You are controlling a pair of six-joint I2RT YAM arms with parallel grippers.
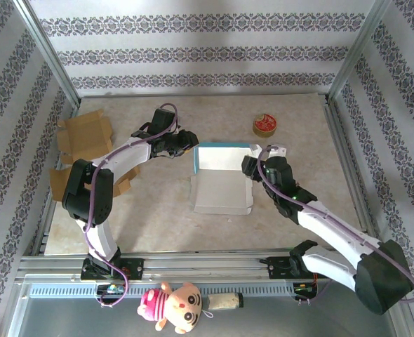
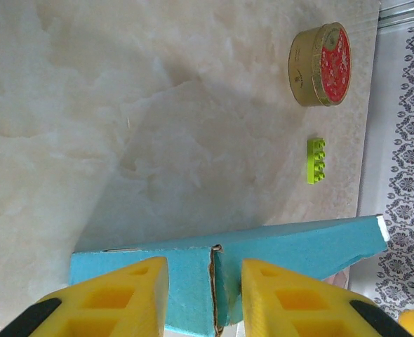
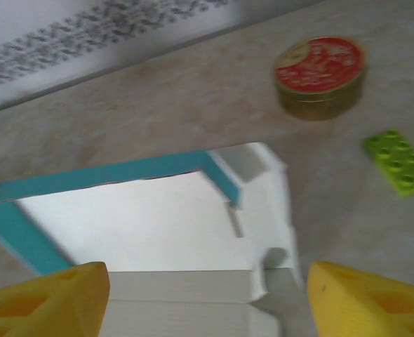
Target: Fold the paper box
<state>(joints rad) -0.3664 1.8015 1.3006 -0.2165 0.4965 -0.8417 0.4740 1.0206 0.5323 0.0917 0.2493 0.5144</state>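
Straddling the box from both sides!
Right gripper (image 3: pixel 207 281) spread wide, nothing held, the paper box (image 3: pixel 158 225) lying flat just ahead between its fingers, right flap nearest. Left gripper (image 2: pixel 205 270) sits astride the corner seam at the far teal wall's left end. Merely bracketing, not pinching. That wall runs crosswise to both.

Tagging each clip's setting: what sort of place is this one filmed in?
Probably a lab test cell rather than a home: patterned wallpaper panels held in an aluminium frame enclose a beige marble-look tabletop, with a metal mounting rail along its near edge.
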